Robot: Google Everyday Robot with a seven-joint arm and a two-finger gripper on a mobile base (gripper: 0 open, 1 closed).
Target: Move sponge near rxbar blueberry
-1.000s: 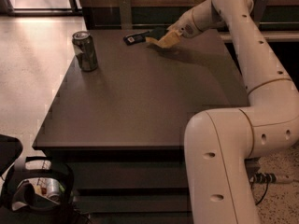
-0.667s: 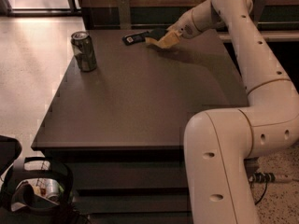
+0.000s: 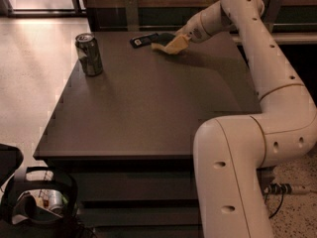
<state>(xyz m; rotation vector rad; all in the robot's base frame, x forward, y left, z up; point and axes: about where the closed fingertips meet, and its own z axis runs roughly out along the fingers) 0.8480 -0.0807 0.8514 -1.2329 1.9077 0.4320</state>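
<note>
The sponge (image 3: 168,44) shows its yellow foam body with a dark top, at the far edge of the dark table (image 3: 148,108). My gripper (image 3: 179,37) is at the far side of the table, right at the sponge's right end. The rxbar blueberry (image 3: 143,40) is a flat dark wrapper lying just left of the sponge, close beside it. The white arm reaches from the lower right over the table's right side to the far edge.
An upright greenish drink can (image 3: 89,54) stands at the table's far left. A dark bin with cans (image 3: 37,202) sits on the floor at lower left. A dark wall with a rail (image 3: 148,14) runs behind the table.
The gripper has opened. The can has not moved.
</note>
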